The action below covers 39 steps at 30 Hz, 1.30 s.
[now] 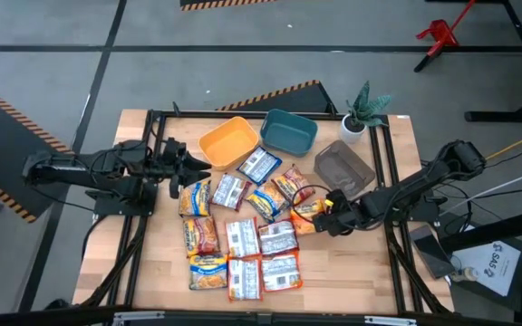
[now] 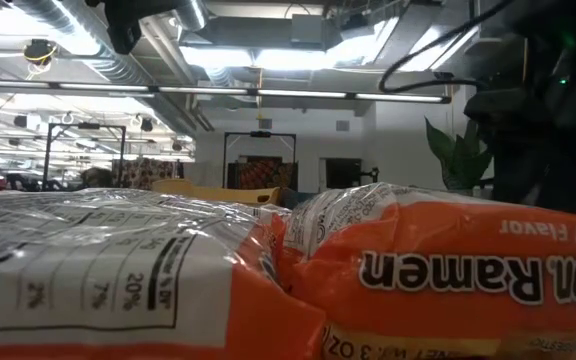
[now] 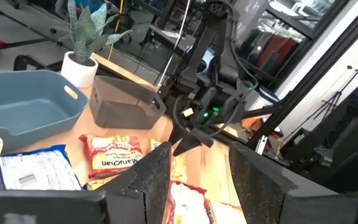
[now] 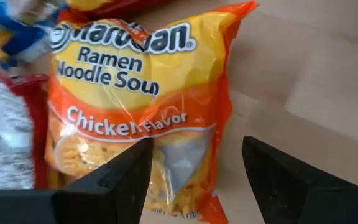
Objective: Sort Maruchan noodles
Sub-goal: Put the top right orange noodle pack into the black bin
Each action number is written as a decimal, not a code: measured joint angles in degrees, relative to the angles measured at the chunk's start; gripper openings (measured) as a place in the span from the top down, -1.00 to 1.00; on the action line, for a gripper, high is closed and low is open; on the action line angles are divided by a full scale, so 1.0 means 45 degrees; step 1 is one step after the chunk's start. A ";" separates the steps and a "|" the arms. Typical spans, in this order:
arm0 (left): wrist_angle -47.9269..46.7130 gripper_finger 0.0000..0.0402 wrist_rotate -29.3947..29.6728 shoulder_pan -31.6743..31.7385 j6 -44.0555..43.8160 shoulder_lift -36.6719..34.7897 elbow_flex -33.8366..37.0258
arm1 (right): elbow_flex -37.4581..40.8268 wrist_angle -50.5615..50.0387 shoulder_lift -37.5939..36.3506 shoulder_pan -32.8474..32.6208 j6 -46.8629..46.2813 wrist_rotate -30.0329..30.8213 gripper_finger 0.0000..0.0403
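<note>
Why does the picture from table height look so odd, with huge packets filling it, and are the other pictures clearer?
Low view: an orange ramen packet sits right at the lens, looming and soft, ceiling lights glaring behind. Right wrist view: the chicken-flavour packet reads sharply, plastic slightly shiny. High view: the table is evenly lit, with soft shadows.

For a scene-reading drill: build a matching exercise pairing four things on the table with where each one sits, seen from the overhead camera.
Things:
1. yellow bin
2. grey bin
3. potted plant
4. right gripper

Places:
A. at the far edge of the table, by its right corner
B. open, just above the orange chicken-flavor packet at the right edge of the noodle pile
C. leftmost of the three bins, beside the teal bin
D. rightmost of the three bins, nearer than the plant

Pairs: 1-C, 2-D, 3-A, 4-B
</note>
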<state>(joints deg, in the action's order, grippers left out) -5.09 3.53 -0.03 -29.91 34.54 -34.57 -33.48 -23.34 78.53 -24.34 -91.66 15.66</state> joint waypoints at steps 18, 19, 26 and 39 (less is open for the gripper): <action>0.0002 0.22 0.0102 0.0000 -0.0005 0.0000 0.0000 | 0.1750 0.4966 0.0023 0.0000 0.0374 0.0057 0.28; 0.0002 0.22 0.0102 0.0000 -0.0005 0.0000 0.0000 | 0.1750 0.4975 0.0019 0.0000 0.0374 0.0059 0.39; 0.0002 0.22 0.0102 0.0000 0.0000 0.0000 0.0000 | 0.1745 0.5223 0.0014 0.0000 0.0355 0.0093 0.95; 0.0002 0.22 0.0102 0.0000 -0.0005 0.0000 0.0000 | 0.0361 0.5129 0.0048 0.0000 0.0024 0.0220 1.00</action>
<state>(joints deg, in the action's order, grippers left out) -5.08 3.99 -0.03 -29.93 34.54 -34.57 -31.85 -0.26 78.74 -24.34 -91.55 16.65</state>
